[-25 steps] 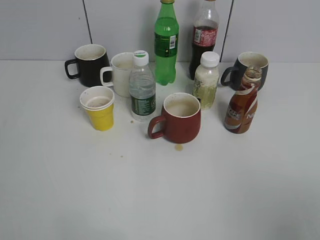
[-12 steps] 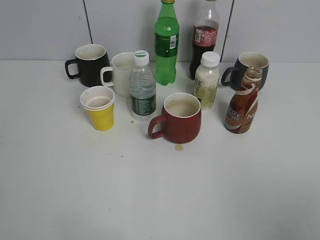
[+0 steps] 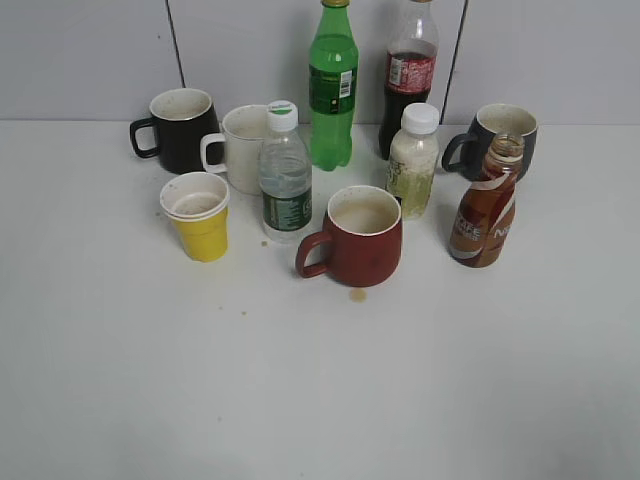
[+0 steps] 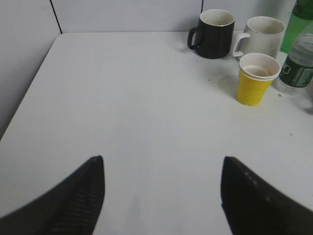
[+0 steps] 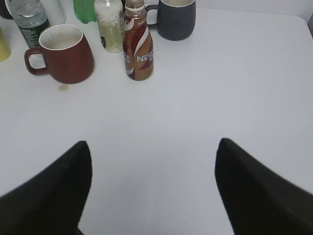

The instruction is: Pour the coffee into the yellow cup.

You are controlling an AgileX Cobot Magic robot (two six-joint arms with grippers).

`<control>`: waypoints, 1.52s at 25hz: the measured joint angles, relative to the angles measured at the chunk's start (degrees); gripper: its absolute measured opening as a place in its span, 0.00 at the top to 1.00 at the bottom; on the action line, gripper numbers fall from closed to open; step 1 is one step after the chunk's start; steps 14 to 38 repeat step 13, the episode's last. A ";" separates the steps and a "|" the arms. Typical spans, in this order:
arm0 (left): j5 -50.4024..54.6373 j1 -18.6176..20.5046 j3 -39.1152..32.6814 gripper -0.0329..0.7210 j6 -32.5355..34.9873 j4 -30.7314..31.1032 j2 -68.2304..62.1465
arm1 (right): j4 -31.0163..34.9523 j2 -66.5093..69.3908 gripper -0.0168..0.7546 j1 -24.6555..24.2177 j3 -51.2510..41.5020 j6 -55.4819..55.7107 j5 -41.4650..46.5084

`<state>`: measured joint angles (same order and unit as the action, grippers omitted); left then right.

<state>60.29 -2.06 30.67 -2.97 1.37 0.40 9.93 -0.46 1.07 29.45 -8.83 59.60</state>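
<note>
The coffee bottle is curvy, brown, capless and stands upright at the right of the table; it also shows in the right wrist view. The yellow cup stands upright at the left, white inside with stains; it also shows in the left wrist view. My left gripper is open and empty over bare table, well short of the yellow cup. My right gripper is open and empty, short of the coffee bottle. Neither gripper shows in the exterior view.
A red mug stands in the middle with a small spill in front. Behind are a black mug, a white mug, a water bottle, a green bottle, a cola bottle, a white-capped bottle and a dark grey mug.
</note>
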 joint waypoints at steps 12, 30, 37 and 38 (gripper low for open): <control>0.00 0.00 0.00 0.21 0.00 0.00 0.00 | 0.11 0.00 0.22 0.00 0.00 -0.07 0.00; 0.00 0.00 0.00 0.21 0.00 0.00 0.00 | 0.16 0.00 0.22 0.00 0.00 -0.07 0.00; 0.00 0.00 0.00 0.21 0.00 0.00 0.00 | 0.16 0.00 0.22 0.00 0.00 -0.07 0.00; 0.00 0.00 0.00 0.21 0.00 0.00 0.00 | 0.16 0.00 0.22 0.00 0.00 -0.07 0.00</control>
